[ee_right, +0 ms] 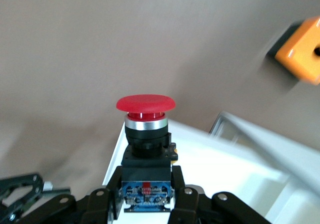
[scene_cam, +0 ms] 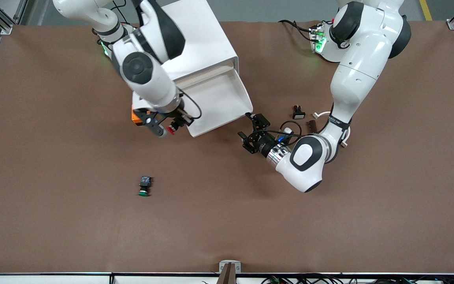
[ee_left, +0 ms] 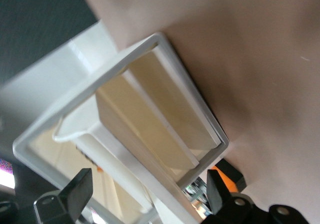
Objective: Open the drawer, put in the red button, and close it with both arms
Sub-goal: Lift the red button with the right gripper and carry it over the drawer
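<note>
- The right gripper (scene_cam: 170, 128) is closed on the red button (scene_cam: 171, 130). It holds the button in the air, over the corner of the open drawer (scene_cam: 219, 103) that lies toward the right arm's end of the table.
- In the right wrist view the red button (ee_right: 145, 103) stands upright between the two fingers (ee_right: 186, 196). The fingers clamp its black body, the bluish end is down at the fingers, and the round red cap points away from the wrist.
- The drawer is pulled out of a white cabinet (scene_cam: 195, 43); its inside is white.
- The left gripper (scene_cam: 252, 132) has its fingers spread wide and holds nothing. It is well above the table, just beside the drawer's front corner toward the left arm's end, and it does not touch the drawer.
- In the left wrist view the drawer (ee_left: 165, 114) fills the middle, and the two dark fingertips (ee_left: 77, 189) stand apart on both sides of it.
- A green button (scene_cam: 144, 185) lies on the brown table (scene_cam: 53, 221), well nearer to the front camera than the drawer.
- An orange block (scene_cam: 136, 116) lies just beside the right gripper, partly hidden by the arm.
- Some small dark parts (scene_cam: 298, 112) lie near the left arm's forearm.
</note>
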You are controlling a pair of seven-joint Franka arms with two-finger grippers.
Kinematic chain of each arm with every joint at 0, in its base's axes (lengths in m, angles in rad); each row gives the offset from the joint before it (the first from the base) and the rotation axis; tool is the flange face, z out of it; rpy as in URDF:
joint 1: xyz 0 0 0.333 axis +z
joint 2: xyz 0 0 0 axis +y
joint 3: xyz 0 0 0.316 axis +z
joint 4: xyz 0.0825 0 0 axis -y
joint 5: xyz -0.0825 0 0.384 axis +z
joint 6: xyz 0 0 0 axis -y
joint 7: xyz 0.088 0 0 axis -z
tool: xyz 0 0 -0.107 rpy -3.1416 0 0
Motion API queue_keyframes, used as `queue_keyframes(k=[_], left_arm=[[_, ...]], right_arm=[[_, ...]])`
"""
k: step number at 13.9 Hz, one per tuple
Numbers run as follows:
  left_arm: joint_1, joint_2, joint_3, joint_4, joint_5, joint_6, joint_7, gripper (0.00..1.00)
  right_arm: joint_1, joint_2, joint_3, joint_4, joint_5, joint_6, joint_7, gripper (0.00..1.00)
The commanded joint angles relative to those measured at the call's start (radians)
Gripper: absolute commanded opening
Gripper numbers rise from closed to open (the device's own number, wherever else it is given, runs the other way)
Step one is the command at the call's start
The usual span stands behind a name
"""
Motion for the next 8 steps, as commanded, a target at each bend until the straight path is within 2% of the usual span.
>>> queue_keyframes(k=[1, 4, 8], left_arm=[[-0.010, -0.030, 0.003, 0.042, 0.084, -0.002, 0.172, 1.00], [-0.013, -0.058, 0.000, 0.069, 0.225, 0.044, 0.358, 0.99], [-0.030, -0.116, 0.000, 0.071, 0.462, 0.177, 0.524, 0.99]], right_arm=[[0.100, -0.012, -0.015, -0.074, 0.020, 0.144, 0.179, 0.00], [0.182, 0.004, -0.017, -0.106, 0.018, 0.232, 0.310, 0.00], [0.231, 0.051, -0.015, -0.092, 0.018, 0.231, 0.418, 0.00]])
